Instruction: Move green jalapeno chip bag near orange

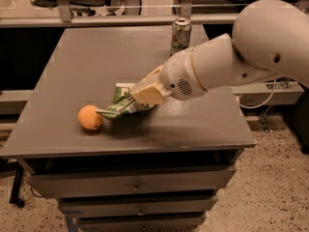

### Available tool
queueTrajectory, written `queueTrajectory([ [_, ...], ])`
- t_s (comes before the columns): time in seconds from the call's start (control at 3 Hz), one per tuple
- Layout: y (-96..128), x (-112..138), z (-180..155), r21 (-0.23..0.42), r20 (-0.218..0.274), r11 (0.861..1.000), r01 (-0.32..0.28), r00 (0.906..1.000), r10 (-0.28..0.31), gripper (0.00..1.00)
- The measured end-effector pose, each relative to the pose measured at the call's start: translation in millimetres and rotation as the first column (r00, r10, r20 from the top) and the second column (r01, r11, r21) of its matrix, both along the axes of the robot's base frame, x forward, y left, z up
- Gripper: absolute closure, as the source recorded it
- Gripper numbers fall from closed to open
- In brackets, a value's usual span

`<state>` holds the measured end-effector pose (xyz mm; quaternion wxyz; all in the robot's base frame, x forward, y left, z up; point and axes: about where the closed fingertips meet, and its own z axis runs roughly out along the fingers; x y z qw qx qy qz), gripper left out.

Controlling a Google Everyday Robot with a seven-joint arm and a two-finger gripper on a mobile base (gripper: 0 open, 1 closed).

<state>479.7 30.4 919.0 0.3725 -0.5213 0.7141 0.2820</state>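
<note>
On the left front of the flat grey tabletop (72, 57) lies the small round orange fruit (90, 117) with dull skin. Just to its right is the crinkled green and white jalapeno chip bag (120, 106). The bag's pointed left tip reaches to the orange's upper right side and seems to just meet it, and a dark shadow lies on the table under the bag. The gripper (136, 98), with tan fingers (147, 92), sits over the right part of the bag and its jaws are closed on it. The bulky white robot arm (217, 64) runs from there up to the right edge of the view. At the back of the table, behind the arm, a green-and-white soda can (180, 35) stands upright, well apart from the bag and the orange.
</note>
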Motion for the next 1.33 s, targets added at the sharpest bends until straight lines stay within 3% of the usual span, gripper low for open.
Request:
queueTrajectory([
  [0.33, 2.7, -10.8, 0.4, 0.006, -0.02, 1.0, 0.001, 0.9998, -0.001, 0.82],
  [1.33, -4.5, -14.1, 2.5, -0.012, -0.017, 1.0, 0.026, 0.9995, -0.026, 0.12],
])
